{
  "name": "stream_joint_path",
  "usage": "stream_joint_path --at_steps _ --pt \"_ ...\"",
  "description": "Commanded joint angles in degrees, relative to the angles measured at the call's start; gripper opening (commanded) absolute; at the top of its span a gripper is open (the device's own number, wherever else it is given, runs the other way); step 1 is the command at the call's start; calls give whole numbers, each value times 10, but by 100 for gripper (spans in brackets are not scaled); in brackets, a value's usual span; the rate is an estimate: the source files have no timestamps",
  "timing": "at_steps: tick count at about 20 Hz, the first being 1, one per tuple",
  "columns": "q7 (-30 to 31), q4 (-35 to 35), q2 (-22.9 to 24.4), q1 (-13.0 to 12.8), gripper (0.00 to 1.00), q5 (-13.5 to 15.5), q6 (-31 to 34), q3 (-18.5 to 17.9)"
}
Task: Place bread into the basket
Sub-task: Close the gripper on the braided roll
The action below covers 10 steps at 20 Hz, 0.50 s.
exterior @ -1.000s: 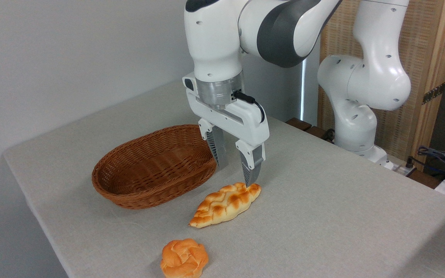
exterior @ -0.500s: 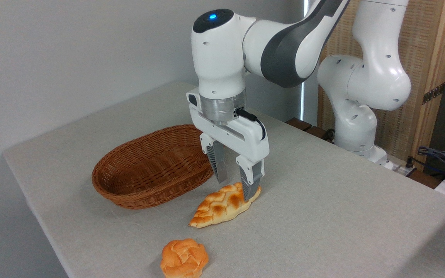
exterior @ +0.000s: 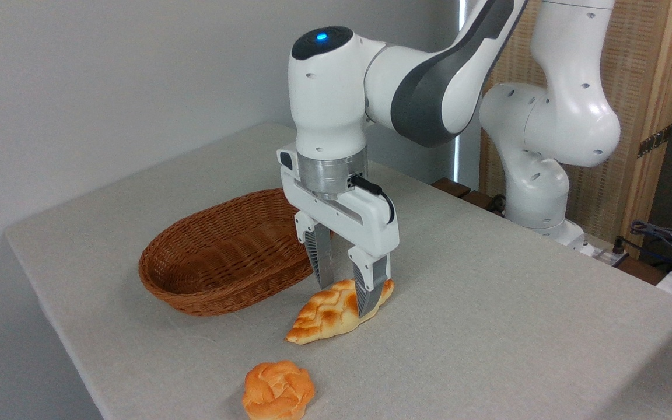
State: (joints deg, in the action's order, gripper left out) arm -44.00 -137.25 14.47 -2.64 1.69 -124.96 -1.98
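The basket [exterior: 228,256] stands empty toward the left rear of the table [exterior: 487,326], well in from the left edge. Just to its right, the bread [exterior: 327,312] lies flat on the table, not touching the rim.

The gripper [exterior: 345,294] is lowered over the right end of the bread, fingers apart, one on either side of the loaf; no clamping is visible.

Hazard 1: the fingers straddle the loaf near one end, not mid-length. On lifting, the long free end may droop or pivot out of the grip.

Hazard 2: the rear finger is near the basket wall; a sideways drift could nudge the basket.

A round bun [exterior: 278,389] near the front edge is clear of the path.
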Motion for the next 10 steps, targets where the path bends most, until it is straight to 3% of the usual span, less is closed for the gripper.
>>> stream_joint_path --at_steps 1,4,8,9,10 --pt "-12 -5 -2 -6 100 -1 -19 -7" --pt "-13 -9 -6 -6 97 -1 -26 -7" --pt "-13 -9 -8 -6 57 -1 -26 -7" --pt "-13 -9 -8 -6 50 -1 -26 -7" --pt "-17 -9 -8 -6 50 -1 -25 -7"
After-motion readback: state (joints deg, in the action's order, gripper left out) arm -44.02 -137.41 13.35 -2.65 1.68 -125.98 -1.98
